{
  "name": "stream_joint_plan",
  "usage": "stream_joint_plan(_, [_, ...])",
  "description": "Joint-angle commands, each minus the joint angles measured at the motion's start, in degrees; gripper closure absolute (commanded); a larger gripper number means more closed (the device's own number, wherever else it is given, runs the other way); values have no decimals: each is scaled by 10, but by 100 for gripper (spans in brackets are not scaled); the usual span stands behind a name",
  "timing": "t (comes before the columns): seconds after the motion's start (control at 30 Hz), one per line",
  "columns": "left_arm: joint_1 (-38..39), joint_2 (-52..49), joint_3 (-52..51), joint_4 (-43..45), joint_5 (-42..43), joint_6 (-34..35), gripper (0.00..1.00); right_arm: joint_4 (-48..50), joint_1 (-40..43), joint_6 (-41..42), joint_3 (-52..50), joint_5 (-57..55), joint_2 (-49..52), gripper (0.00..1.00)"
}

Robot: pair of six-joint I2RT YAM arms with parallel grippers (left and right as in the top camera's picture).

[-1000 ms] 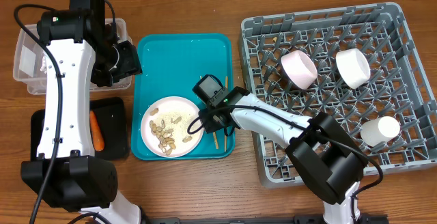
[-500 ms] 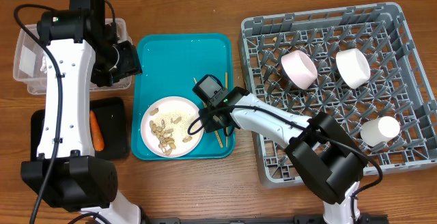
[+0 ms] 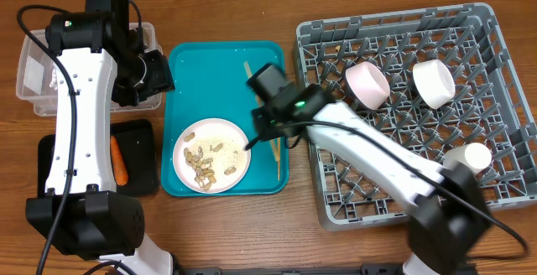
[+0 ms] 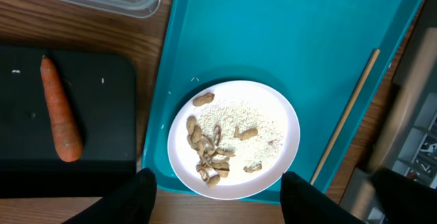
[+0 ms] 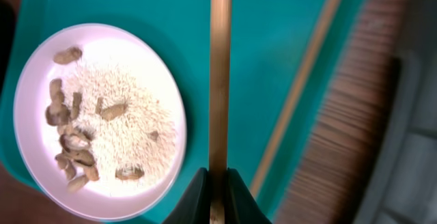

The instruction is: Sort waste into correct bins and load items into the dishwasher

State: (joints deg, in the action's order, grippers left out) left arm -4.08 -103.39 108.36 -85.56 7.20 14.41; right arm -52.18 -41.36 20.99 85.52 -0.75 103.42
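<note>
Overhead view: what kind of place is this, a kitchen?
Probably not a real kitchen, more a robot practice table set up for clearing dishes. A grey dish rack holds bowls, a teal tray carries a plate of peanut shells, and two robot arms reach over it.

No text, label, brand, number or sign readable in any view. Checked tub, black tray, teal tray, plate, rack: no legible marking on any
</note>
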Motion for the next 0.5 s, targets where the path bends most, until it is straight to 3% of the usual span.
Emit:
stream_joint_plan(0.0, [0,2,-3,1,-5,-7,39,-53,42,2,12,-52,-42,93])
stream_joint_plan(0.17, [0,2,-3,1,-1,-7,39,-110,114,-15,-8,-44,-42,93])
stream_joint_plan(0.47, [0,2,-3,1,-1,-7,39,-106,125,-50,-63,-37,-40,90])
